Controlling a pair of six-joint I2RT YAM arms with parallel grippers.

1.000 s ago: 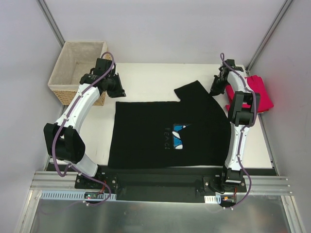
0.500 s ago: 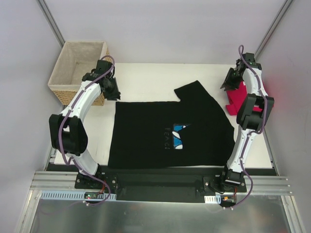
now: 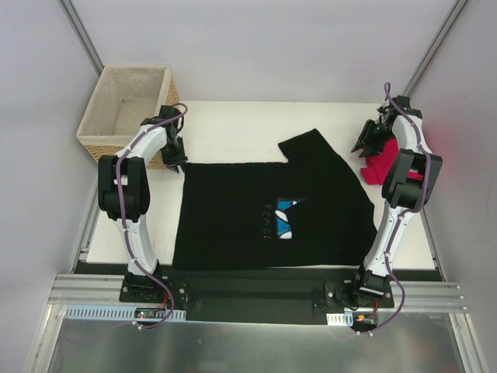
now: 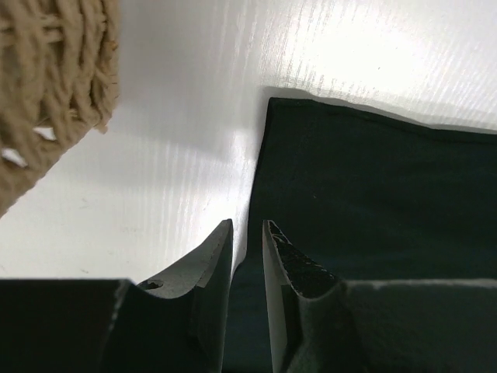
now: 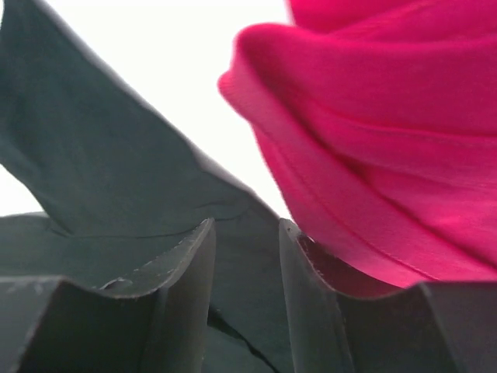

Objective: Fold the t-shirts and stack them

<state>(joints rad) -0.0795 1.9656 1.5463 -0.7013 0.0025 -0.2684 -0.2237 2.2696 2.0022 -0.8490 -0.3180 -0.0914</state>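
The black t-shirt [image 3: 233,217] lies spread flat on the white table, its blue daisy print [image 3: 283,216] facing up and one sleeve pointing to the back. My left gripper [image 3: 174,161] hangs over the shirt's back left corner. In the left wrist view this gripper [image 4: 247,227] is narrowly open over the cloth's edge [image 4: 373,202], holding nothing. The pinkish-red t-shirt [image 3: 380,167] lies bunched at the right edge, partly hidden by my right arm. My right gripper [image 3: 363,146] is open between the two shirts: black cloth [image 5: 101,155] shows under its jaws [image 5: 245,224], and red cloth [image 5: 388,140] lies just right of them.
A wicker basket [image 3: 97,144] with pale lining stands at the back left, close beside my left gripper; its woven wall [image 4: 46,85] shows in the left wrist view. Bare white table [image 3: 248,124] lies behind the black shirt. The enclosure walls are near on both sides.
Both grippers have gone from shut to open. The left one has dropped toward the black shirt's corner. The right one swung right toward the red shirt, and its arm now covers more of it.
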